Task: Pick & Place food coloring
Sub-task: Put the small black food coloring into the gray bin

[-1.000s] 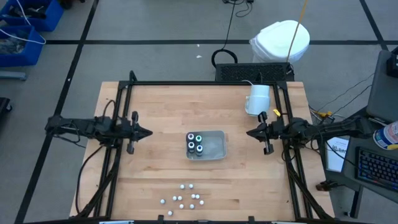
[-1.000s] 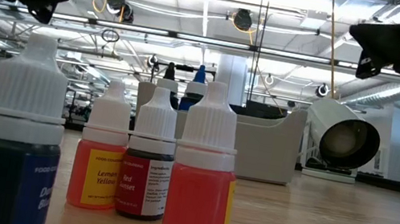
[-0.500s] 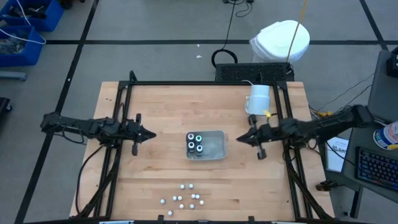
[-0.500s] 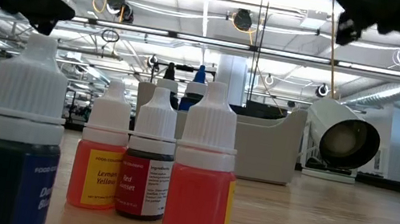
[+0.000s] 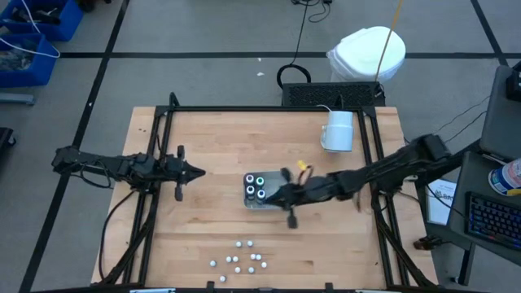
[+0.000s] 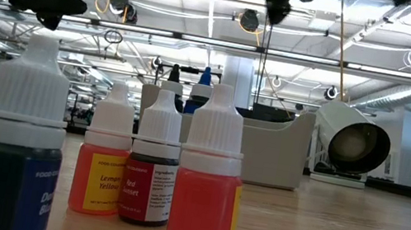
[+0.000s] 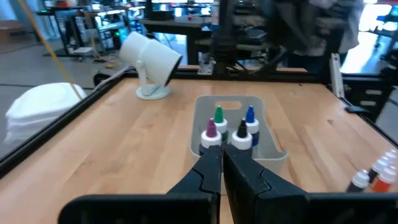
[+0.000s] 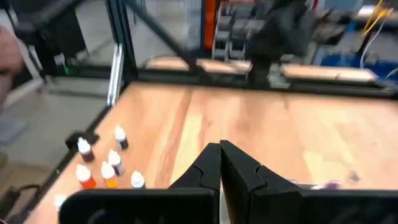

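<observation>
Right claw (image 5: 274, 195), pressed together, hangs over the tray's (image 5: 285, 205) right edge; left claw (image 5: 198, 172), together, waits over bare board.

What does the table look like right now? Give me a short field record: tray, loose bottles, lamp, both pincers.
tray: grey tray at table centre, four bottles standing in its left end
loose bottles: cluster of white-capped bottles near the front edge
lamp: white lamp tilted on its stand, back right
left pincer: left pincer shut, holding nothing, left of the tray
right pincer: right pincer shut, holding nothing, above the tray
</observation>
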Tool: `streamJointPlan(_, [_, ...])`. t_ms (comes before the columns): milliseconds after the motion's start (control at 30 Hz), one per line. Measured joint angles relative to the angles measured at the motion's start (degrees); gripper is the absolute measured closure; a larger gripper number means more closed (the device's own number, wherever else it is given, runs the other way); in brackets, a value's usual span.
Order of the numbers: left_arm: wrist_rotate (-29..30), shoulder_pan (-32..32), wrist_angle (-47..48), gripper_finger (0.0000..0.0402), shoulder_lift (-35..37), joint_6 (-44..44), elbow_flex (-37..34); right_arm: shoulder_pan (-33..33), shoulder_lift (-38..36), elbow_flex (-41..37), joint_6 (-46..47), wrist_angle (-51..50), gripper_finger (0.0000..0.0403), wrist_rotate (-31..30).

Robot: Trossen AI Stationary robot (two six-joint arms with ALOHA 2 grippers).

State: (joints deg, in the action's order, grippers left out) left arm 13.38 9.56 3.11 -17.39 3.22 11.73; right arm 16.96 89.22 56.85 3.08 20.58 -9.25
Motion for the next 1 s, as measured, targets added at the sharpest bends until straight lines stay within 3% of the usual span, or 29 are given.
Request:
streamJointPlan(200, [2.17,0.0,0.27,0.0378,-1.29,3.39,0.0,5.05,10.51,5.08,-10.42,-3.38,0.0403,0.23])
streamJointPlan(333, [2.19,0.0,0.15,0.0378,-2.62,3.11,0.0,9.79,14.1,5.22,-13.21,0.31,0.0403,0.31])
streamJointPlan(567, [3.92,0.0,0.04,0.0378,-4.63,1.37,0.0,14.38,15.73,5.24,-14.37,1.13,0.0403,0.1])
streamJointPlan(767, [7.74,0.0,-0.33,0.0378,-5.25,1.1,0.0,15.16,15.72,5.26,-14.47,2.37,0.0403,0.13])
streamJointPlan(1000, [7.7,0.0,-0.29,0.0378,-5.25,3.18,0.0,16.38,15.72,5.24,-11.54,2.35,0.0403,0.26])
